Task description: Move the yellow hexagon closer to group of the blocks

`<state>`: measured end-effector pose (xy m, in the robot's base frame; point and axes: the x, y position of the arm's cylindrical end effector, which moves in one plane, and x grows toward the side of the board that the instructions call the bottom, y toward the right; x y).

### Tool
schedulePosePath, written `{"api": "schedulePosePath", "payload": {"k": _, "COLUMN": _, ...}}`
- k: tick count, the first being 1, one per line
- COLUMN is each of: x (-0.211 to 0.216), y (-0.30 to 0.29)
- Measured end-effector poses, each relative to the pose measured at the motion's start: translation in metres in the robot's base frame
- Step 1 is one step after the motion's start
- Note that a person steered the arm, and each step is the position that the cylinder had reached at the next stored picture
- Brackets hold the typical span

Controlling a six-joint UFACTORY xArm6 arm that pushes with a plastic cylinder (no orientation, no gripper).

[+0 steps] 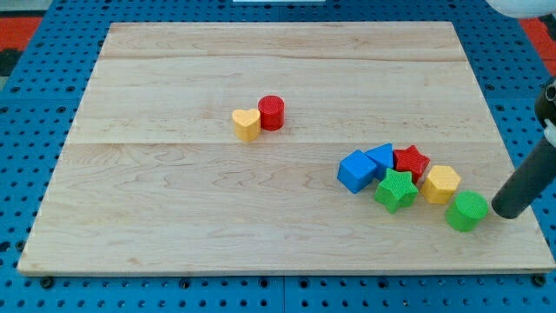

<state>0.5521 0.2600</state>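
The yellow hexagon (441, 183) lies at the view's lower right, at the right end of a cluster. It touches the red star (411, 161) and sits just right of the green star (396, 190). Two blue blocks (356, 170) (380, 157) form the cluster's left side. A green cylinder (467, 210) stands just below and right of the hexagon. My tip (506, 211) rests right beside the green cylinder, on its right, and to the lower right of the hexagon.
A yellow heart (246, 123) and a red cylinder (271, 113) touch each other near the middle of the wooden board (174, 217). The board's right edge runs close by my tip, with blue pegboard (539, 104) beyond.
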Motion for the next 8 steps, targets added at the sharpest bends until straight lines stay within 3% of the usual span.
{"api": "schedulePosePath", "payload": {"k": 3, "x": -0.052, "y": -0.052}}
{"api": "schedulePosePath", "payload": {"k": 6, "x": -0.033, "y": -0.053}}
{"api": "schedulePosePath", "payload": {"k": 8, "x": -0.053, "y": -0.092}}
